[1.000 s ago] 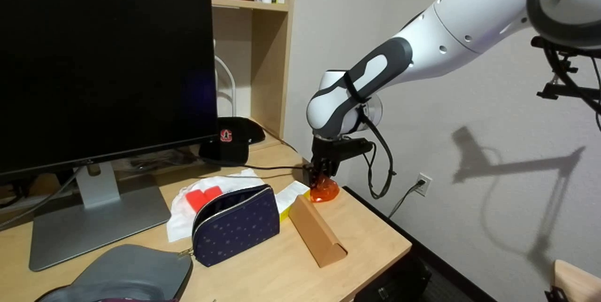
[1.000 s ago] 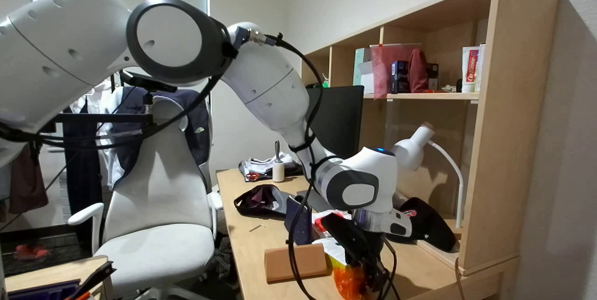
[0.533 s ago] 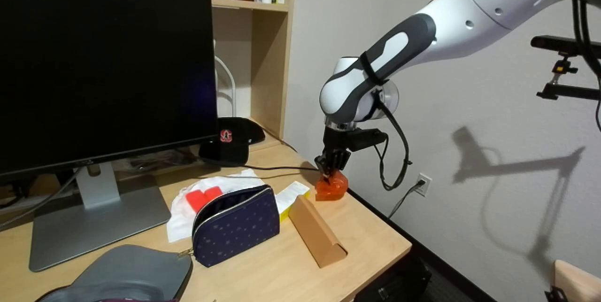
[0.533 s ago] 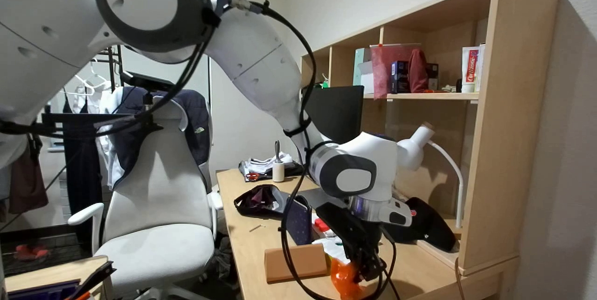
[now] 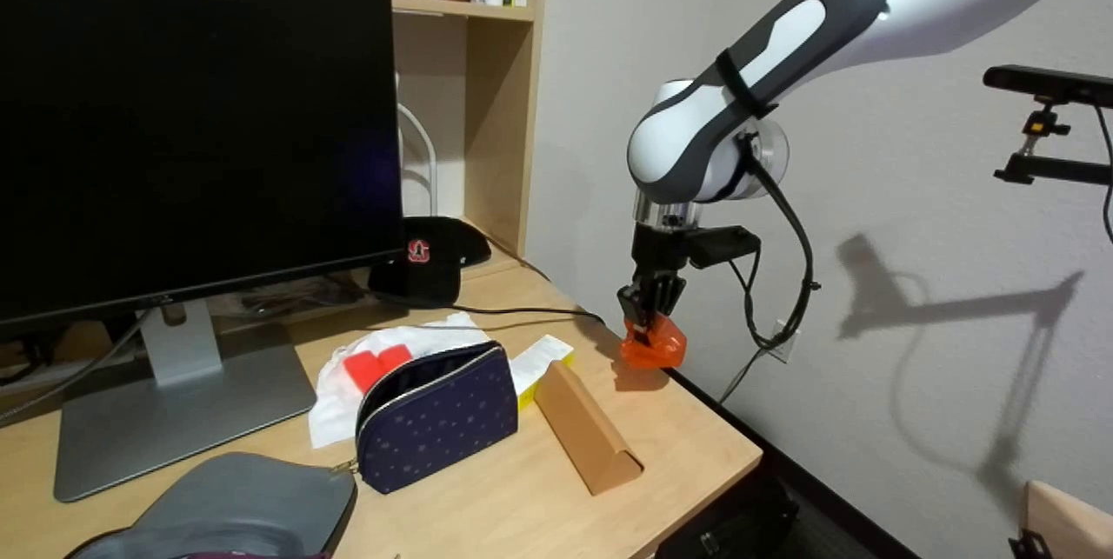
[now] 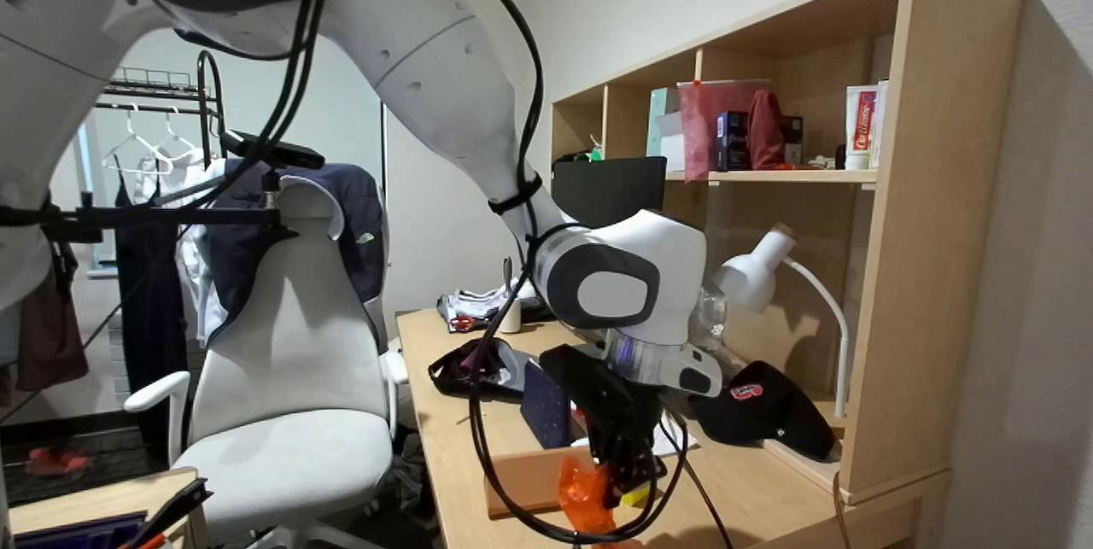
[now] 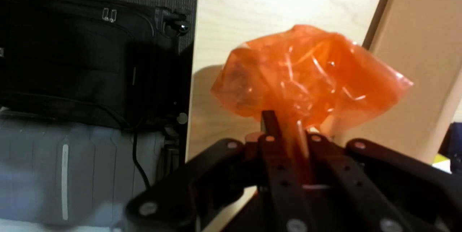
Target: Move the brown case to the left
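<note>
In an exterior view, right of the pouch [image 5: 439, 433], the case [image 5: 583, 437] rests on the bench [image 5: 678, 437] with open room to the right edge, near which the end effector [image 5: 648, 326], pointing down beneath the slanting arm [image 5: 813, 29], pinches orange plastic [image 5: 661, 347].

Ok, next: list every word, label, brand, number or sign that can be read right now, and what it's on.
"Cortizone", running vertically, on the white-and-red package.
"S", in red, on the black cap.
Too small to read: marks on the monitor, dark jacket and blue shelf box.
No text shows on the brown case.
</note>
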{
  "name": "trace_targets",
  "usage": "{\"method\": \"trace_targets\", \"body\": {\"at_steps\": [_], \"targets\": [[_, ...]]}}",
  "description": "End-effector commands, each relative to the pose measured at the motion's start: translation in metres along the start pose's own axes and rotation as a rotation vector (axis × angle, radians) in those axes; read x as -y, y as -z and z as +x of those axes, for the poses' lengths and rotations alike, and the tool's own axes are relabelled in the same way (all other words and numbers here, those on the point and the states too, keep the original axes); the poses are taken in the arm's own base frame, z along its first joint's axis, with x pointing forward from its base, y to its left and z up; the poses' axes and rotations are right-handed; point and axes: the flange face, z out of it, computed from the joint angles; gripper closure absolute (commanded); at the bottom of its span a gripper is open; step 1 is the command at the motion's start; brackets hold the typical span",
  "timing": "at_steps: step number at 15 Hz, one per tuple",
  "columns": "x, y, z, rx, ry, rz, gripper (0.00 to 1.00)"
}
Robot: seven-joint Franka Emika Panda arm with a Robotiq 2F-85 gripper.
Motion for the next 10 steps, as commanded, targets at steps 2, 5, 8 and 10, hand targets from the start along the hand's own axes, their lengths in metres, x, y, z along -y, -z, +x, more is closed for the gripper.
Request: {"method": "trace_targets", "body": {"at_steps": [2, 5, 8, 10], "targets": [[0.005, -0.02, -0.041, 0.087, 0.009, 0.034, 0.9], [0.009, -0.037, -0.059, 0.124, 0.005, 0.035, 0.9], [0.015, -0.051, -0.077, 0.166, 0.016, 0.047, 0.9], [0.017, -0.059, -0.085, 0.181, 0.006, 0.047, 0.9]]}}
